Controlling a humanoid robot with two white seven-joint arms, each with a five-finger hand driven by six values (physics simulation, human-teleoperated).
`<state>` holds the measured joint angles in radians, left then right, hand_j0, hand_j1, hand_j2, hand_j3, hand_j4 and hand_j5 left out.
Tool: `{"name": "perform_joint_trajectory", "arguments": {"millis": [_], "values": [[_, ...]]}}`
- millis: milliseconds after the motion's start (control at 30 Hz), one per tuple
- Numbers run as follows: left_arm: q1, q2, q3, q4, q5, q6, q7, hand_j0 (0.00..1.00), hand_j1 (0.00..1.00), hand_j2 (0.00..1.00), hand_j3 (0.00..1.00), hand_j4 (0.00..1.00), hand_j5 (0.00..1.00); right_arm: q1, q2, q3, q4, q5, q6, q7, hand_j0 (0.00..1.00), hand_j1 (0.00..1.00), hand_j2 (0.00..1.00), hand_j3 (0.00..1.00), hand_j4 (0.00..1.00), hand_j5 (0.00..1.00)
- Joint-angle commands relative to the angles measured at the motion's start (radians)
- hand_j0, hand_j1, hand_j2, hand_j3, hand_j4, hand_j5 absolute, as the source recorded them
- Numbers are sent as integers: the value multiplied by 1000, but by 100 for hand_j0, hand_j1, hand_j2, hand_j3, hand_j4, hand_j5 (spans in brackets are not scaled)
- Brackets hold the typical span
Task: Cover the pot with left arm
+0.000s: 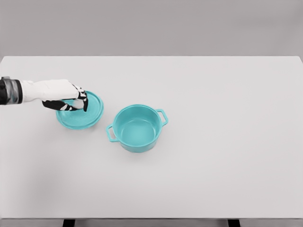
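- Head view: teal pot stands upright and uncovered on the white tabletop, a handle on each side.
- Teal lid lies flat on the tabletop, just left of the pot, apart from it.
- Left robot hand is over the lid's centre, left of the pot, fingers curled down around the knob; the knob itself is hidden.

Pot: teal all over, inside and out, handles the same shade. Lid: matching teal, plain, no pattern. Left hand: white back, black fingers with white patches. Its forearm white, with a dark grey band at the picture's edge. Table: pale grey-white, unmarked. Wall behind: flat mid grey.
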<state>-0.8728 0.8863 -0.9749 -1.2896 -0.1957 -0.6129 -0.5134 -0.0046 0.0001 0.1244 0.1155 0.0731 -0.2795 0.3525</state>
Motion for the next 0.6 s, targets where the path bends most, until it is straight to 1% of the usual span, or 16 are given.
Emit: {"name": "perform_joint_trajectory", "arguments": {"millis": [0,100,167,367,500,567], "values": [[0,25,2,-66,24,2,0,41,41,41,41,41,41,0,0,0,0,1,0,0,100,100,100,100,100,100],[-25,33,2,-120,44,2,0,41,41,41,41,41,41,0,0,0,1,1,-1,0,100,100,100,100,100,100],[-37,33,-2,-146,44,2,0,42,42,42,42,42,42,0,0,0,1,1,-1,0,100,100,100,100,100,100],[-63,31,-5,-266,38,2,1,42,42,42,42,42,42,0,0,0,0,1,0,0,100,100,100,100,100,100],[-69,31,-7,-309,32,2,1,42,42,42,42,42,42,0,0,0,0,1,-1,0,100,100,100,100,100,100],[-71,28,-18,-315,32,2,1,42,42,42,42,42,42,0,0,0,0,1,0,0,100,100,100,100,100,100]]}}
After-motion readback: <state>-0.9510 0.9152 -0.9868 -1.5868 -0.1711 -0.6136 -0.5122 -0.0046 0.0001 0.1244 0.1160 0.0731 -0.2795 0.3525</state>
